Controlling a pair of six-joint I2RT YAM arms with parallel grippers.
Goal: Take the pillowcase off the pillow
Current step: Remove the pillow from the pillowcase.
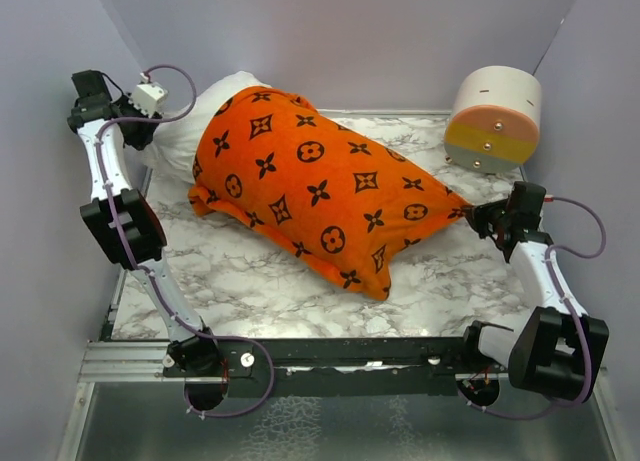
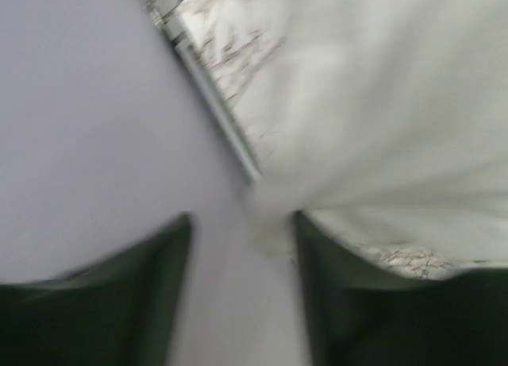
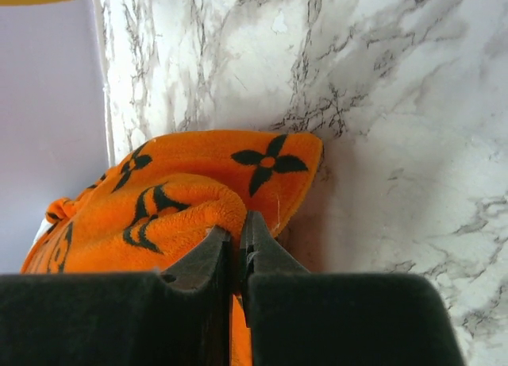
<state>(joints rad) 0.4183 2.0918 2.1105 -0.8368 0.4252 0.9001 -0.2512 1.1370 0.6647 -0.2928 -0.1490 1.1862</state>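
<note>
Currently, the removal is standing at an early stage. The orange pillowcase (image 1: 320, 196) is covering most of the pillow (image 1: 205, 106), and only the white far-left end is showing outside the mouth of the case. As a judgement, nearly the whole length is waiting to be drawn out of the case.

Location: the covered pillow is lying on the marble table (image 1: 250, 281), between the two arms and toward the far-left side.

Orientation: the long axis is running diagonally, from the far-left corner to the near right. The open mouth of the case is facing far left. The closed end is pointing right.

Right gripper (image 3: 238, 239): the jaws are pressing together on a fold of orange fabric at the closed right-hand corner of the case, and the corner is lifted off the table.

Left gripper (image 2: 242, 223): it is hovering at the exposed white end, close to the left wall. The wrist view is blurring heavily. The fingers (image 2: 119, 302) are standing apart, with white fabric lying just beyond them. No fabric is showing clearly between them, so it is reading as released rather than gripping.
</note>
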